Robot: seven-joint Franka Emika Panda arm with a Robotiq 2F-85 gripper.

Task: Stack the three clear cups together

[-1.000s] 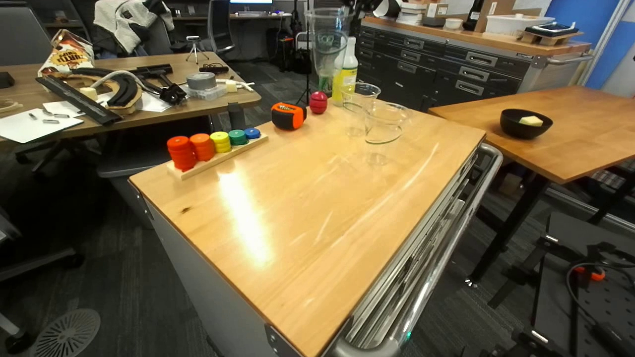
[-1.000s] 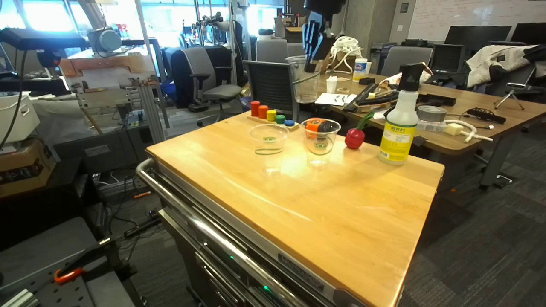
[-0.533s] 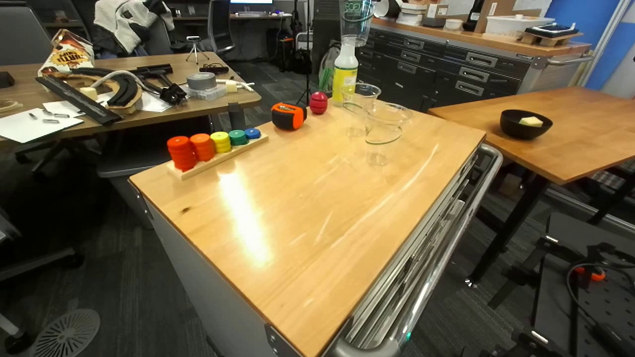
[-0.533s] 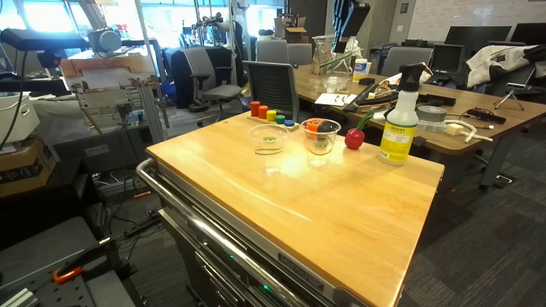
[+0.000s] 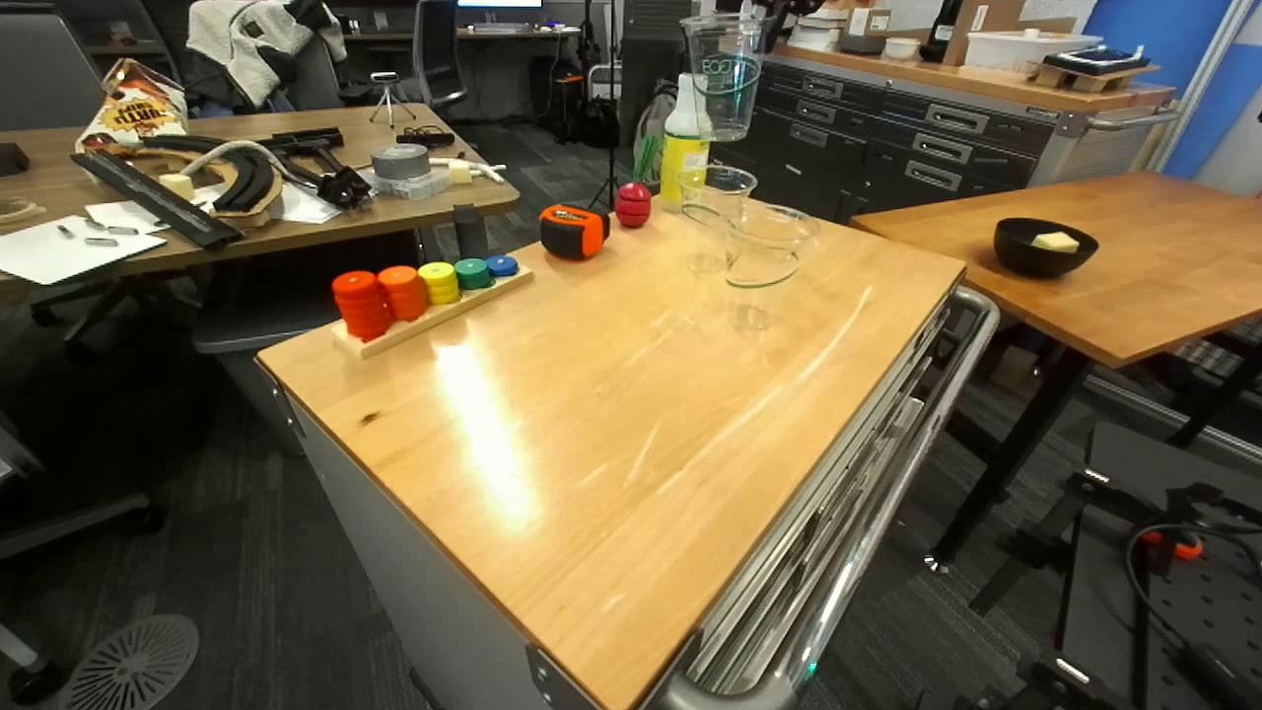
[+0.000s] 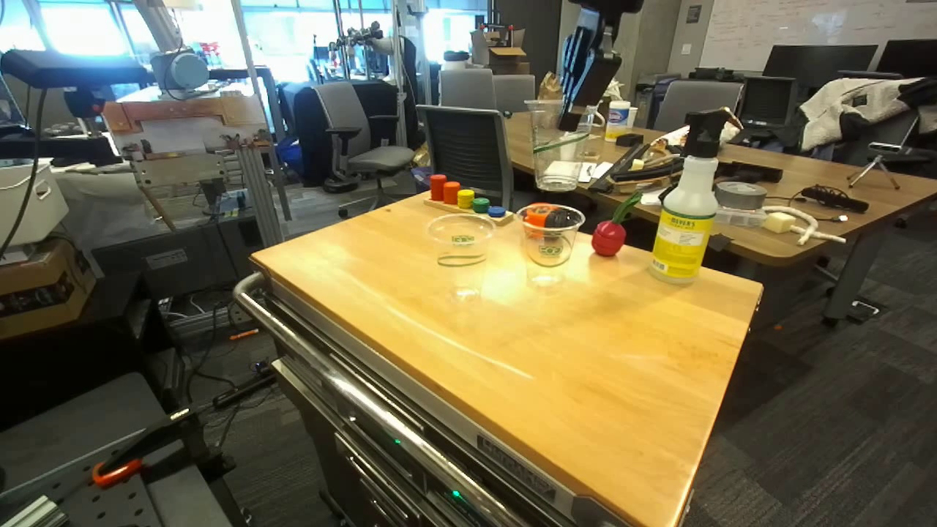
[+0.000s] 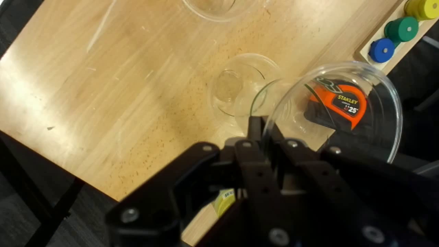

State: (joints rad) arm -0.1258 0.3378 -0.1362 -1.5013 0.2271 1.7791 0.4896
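Note:
My gripper (image 7: 262,127) is shut on the wall near the rim of one clear cup (image 7: 327,85). In both exterior views this held cup (image 5: 725,89) (image 6: 554,165) hangs roughly upright in the air, above the wooden cart top. My gripper (image 6: 569,121) is at its rim. A second clear cup (image 6: 549,256) (image 5: 708,222) stands upright on the top near the tape measure; the wrist view shows this standing cup (image 7: 229,85) below the held cup, partly overlapped by it. A third clear cup (image 6: 461,256) (image 5: 767,261) stands upright beside it, and is cut off in the wrist view (image 7: 221,15).
A spray bottle (image 6: 681,241) (image 5: 683,173), a red toy vegetable (image 6: 608,238) (image 5: 632,204) and an orange-black tape measure (image 5: 575,233) (image 7: 343,103) stand along the far edge of the cart top. A coloured ring board (image 5: 434,306) is at one corner. A metal rail (image 6: 366,399) runs along one side.
The held cup first rises and shifts, then comes down again. In the exterior views it now hangs lower than half a second ago. The standing cups have not moved.

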